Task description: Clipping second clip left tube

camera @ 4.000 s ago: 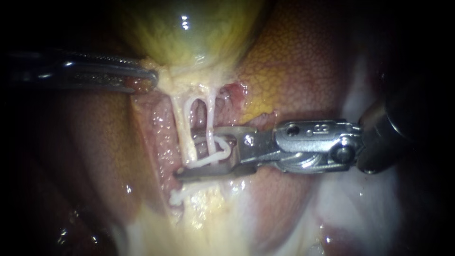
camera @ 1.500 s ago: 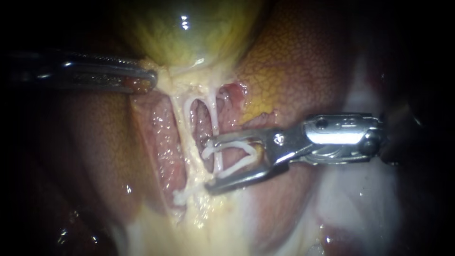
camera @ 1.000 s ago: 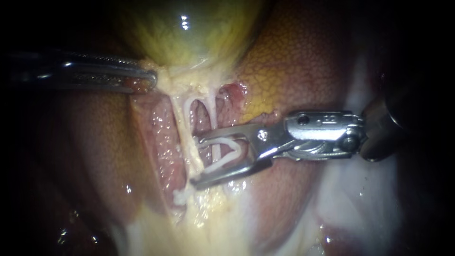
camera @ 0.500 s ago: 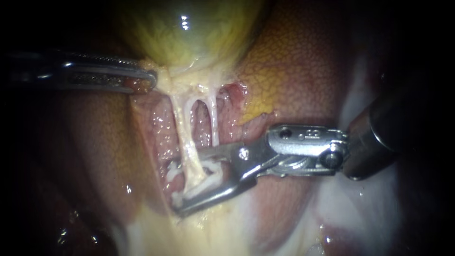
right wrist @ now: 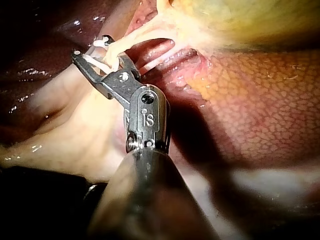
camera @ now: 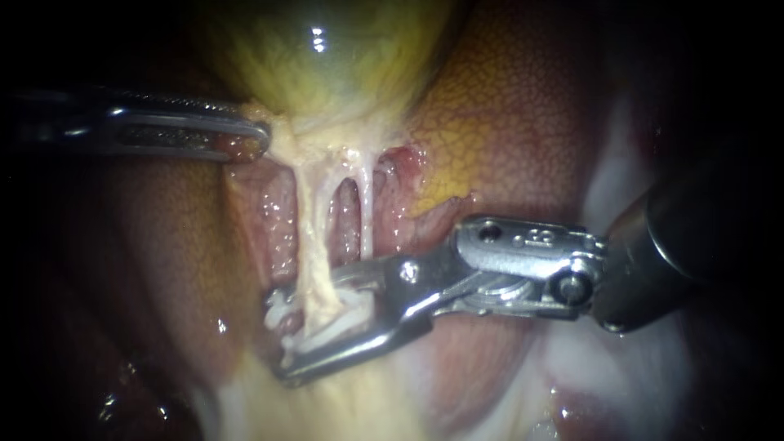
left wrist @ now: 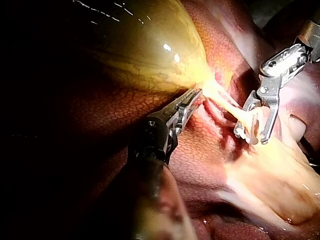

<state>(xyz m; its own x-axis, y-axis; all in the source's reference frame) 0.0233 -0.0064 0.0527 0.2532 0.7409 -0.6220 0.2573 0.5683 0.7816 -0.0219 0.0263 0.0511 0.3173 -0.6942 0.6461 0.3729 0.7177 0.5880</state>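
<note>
Endoscope: the left instrument (camera: 249, 137) comes in level, jaws closed on the lower edge of the gallbladder (camera: 327, 57), w/ pale tissue pinched btwn them. The right instrument (camera: 282, 335) reaches across; its jaws stand apart, but both bear on the white clip (camera: 331, 327) seated btwn them. The left tube (camera: 309, 237) runs down from the gallbladder into that gap & crosses in front of the clip, so it lies btwn the jaws. The right tube (camera: 365, 216) drops behind the upper jaw, and its course past there is hidden. This view shows both tubes side by side, w/ liver (camera: 506, 106) beside them. Left wrist view: gives the right instrument's jaws (left wrist: 252, 136) as two separate prongs w/ a yellowish strand passing btwn them. The clip is just pale specks here and the tubes can't be told apart. The left instrument's jaws (left wrist: 192, 100) lie together at the gallbladder's edge. Right wrist view: the left instrument is not in view. The right instrument's jaws (right wrist: 92, 47) are seen from behind, w/ the clip (right wrist: 97, 59) white across the gap. The left tube (right wrist: 134, 39) enters btwn the jaws from ahead & partly covers the far jaw. Pale fatty tissue (right wrist: 75, 125) lies under the instrument.
</note>
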